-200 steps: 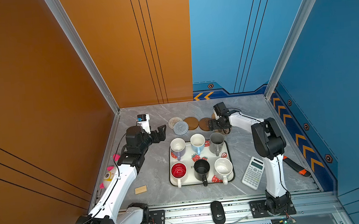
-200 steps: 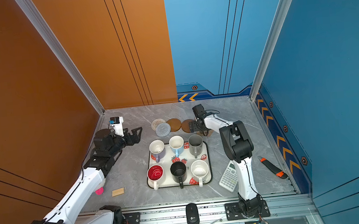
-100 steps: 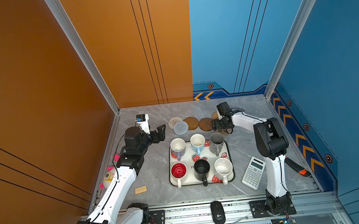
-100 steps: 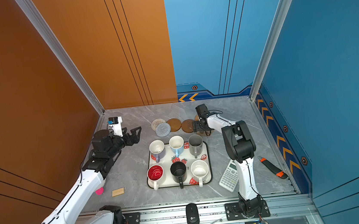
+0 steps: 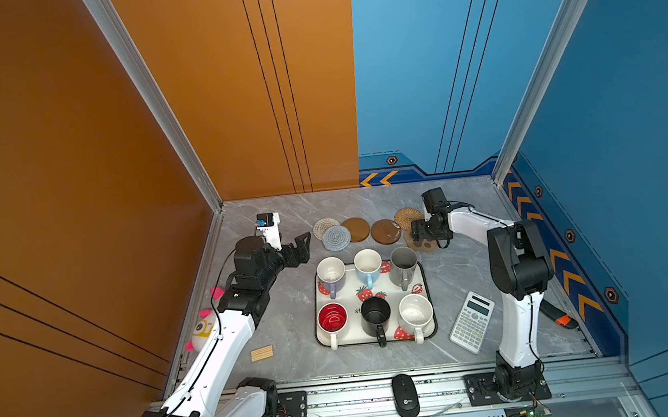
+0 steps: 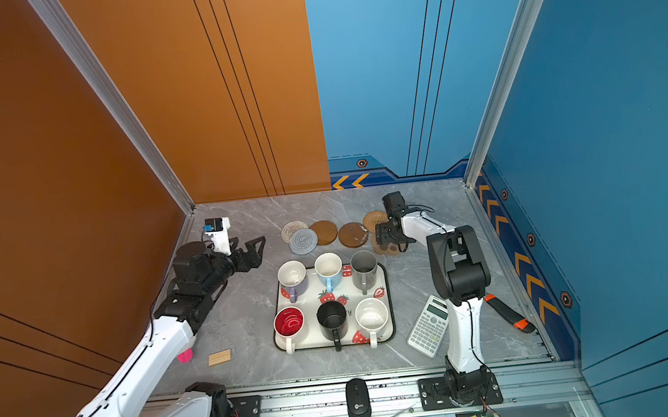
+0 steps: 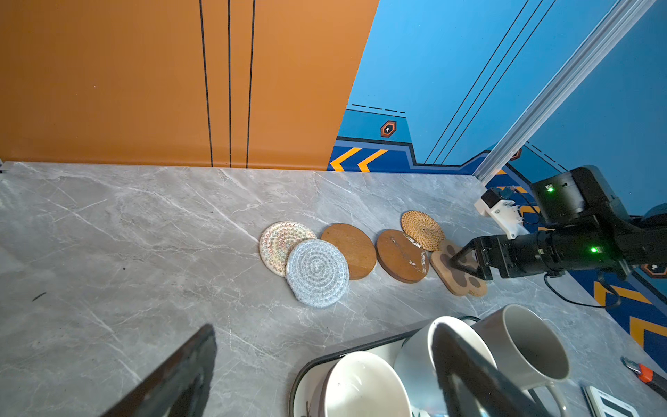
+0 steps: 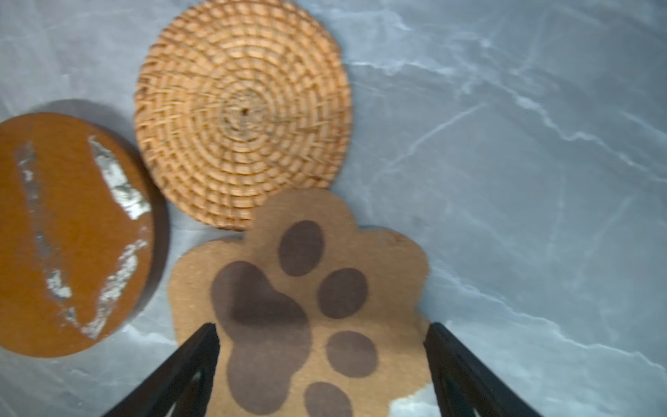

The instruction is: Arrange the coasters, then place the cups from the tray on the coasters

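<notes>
Six coasters lie in a row at the back: cream woven (image 5: 325, 228), grey-blue (image 5: 336, 237), two brown discs (image 5: 356, 229) (image 5: 386, 231), tan rattan (image 5: 407, 218) and paw-shaped (image 5: 425, 246). My right gripper (image 8: 323, 326) points down at the paw coaster (image 8: 306, 289), open, one finger at each side of it. The strawberry tray (image 5: 355, 322) holds six cups: lavender (image 5: 331, 272), light blue (image 5: 368, 264), grey (image 5: 403, 262), red-inside (image 5: 331, 318), black (image 5: 376, 313) and speckled (image 5: 416, 312). My left gripper (image 5: 302, 249) hangs open and empty left of the coasters.
A calculator (image 5: 472, 322) lies right of the tray, and an orange-tipped black tool (image 5: 557, 315) lies by the right wall. A small wooden block (image 5: 262, 353) and a plush toy (image 5: 204, 328) sit at the left. A black mouse (image 5: 405, 395) rests on the front rail.
My right gripper has edged to the right, from beside the rattan coaster to over the paw coaster, with its jaws a little narrower. The left arm has hardly moved.
</notes>
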`<state>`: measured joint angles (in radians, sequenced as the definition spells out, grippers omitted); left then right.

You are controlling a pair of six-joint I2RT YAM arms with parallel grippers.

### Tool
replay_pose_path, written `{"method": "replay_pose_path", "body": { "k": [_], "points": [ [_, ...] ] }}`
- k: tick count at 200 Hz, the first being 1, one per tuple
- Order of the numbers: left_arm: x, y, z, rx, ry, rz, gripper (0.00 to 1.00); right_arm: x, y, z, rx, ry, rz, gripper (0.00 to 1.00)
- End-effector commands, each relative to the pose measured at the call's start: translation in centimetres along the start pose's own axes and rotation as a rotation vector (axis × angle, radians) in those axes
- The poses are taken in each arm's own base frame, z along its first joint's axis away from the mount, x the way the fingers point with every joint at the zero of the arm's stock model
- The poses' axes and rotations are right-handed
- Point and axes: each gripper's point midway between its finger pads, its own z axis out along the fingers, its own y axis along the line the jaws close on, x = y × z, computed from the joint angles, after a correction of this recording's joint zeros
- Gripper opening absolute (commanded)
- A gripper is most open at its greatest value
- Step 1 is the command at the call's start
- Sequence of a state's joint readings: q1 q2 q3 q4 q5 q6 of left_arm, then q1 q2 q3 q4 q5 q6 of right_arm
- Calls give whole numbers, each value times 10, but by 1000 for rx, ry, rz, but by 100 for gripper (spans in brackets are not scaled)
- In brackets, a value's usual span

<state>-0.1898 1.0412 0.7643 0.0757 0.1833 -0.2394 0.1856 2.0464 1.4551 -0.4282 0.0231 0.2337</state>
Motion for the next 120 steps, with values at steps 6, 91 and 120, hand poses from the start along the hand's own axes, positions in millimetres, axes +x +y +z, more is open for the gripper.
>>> {"method": "replay_pose_path", "body": {
  "k": [6,91,120],
  "points": [
    [-3,-3,-5,-5,-12,25,94,1,-18,-15,25,0,29,85],
    [-1,-6,-4,-3,-17,35,94,-11,56,-35,-222,-63,-11,12],
    [0,-6,-4,-3,-15,39,93,-6,78,-23,-266,-17,-27,0]
  ]
}}
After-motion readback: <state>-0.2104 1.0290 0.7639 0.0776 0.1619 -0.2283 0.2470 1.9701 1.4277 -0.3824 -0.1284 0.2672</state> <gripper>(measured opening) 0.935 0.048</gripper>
